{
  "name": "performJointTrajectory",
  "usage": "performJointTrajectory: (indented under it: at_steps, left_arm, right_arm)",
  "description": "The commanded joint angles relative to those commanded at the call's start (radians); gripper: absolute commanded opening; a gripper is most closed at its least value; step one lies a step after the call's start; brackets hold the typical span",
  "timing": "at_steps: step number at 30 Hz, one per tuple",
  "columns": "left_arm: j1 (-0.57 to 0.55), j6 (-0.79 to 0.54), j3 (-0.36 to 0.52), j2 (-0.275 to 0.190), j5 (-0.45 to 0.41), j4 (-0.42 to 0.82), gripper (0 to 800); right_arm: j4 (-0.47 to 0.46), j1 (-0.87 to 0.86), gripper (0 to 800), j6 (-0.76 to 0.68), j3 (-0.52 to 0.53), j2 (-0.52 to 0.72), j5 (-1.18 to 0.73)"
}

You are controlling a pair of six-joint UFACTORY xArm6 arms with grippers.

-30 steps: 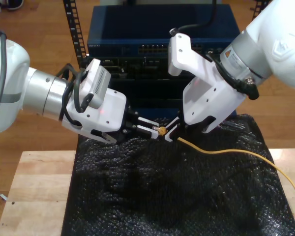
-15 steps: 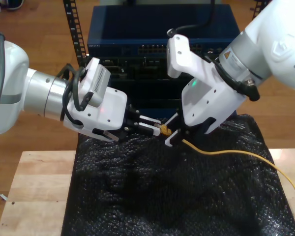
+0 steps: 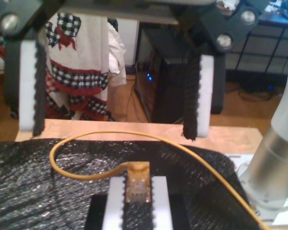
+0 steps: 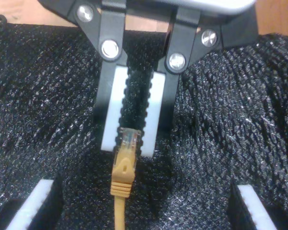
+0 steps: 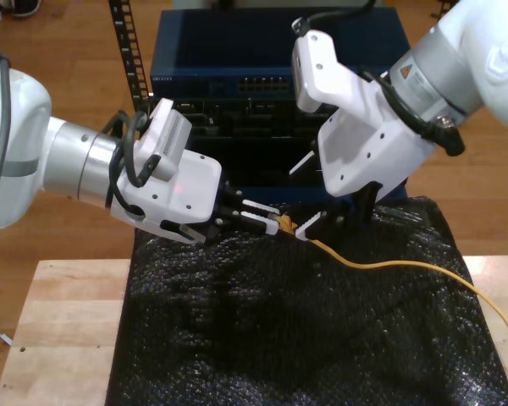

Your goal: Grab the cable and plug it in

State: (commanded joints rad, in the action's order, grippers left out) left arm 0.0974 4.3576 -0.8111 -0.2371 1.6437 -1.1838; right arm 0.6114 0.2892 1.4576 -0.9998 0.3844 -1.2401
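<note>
First wrist view: my first gripper (image 3: 115, 132) spread wide over the light, limp cable (image 3: 137, 178); second wrist view: my second gripper (image 4: 129, 143) pinching its fragile clear plug, the best hold; exterior view: cable trailing across the mat (image 5: 279, 338)

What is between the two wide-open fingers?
The yellow cable runs between my first gripper's fingers in the second wrist view, its plug pinched by my second gripper.

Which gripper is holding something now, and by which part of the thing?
My second gripper holds the cable by its clear plug. My first gripper is open, holding nothing.
</note>
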Motion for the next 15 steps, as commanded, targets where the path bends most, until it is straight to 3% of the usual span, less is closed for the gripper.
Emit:
performJointTrajectory:
  at_steps: [7, 15]
  left_arm:
    - [0.052, 0.057, -0.018, 0.054, 0.041, -0.015, 2]
    - [0.155, 0.100, -0.058, 0.143, 0.150, -0.084, 2]
  right_arm:
    - [0.003, 0.002, 799, 0.005, -0.018, 0.017, 0.000]
    - [0.003, 0.005, 796, 0.054, 0.002, 0.114, 0.003]
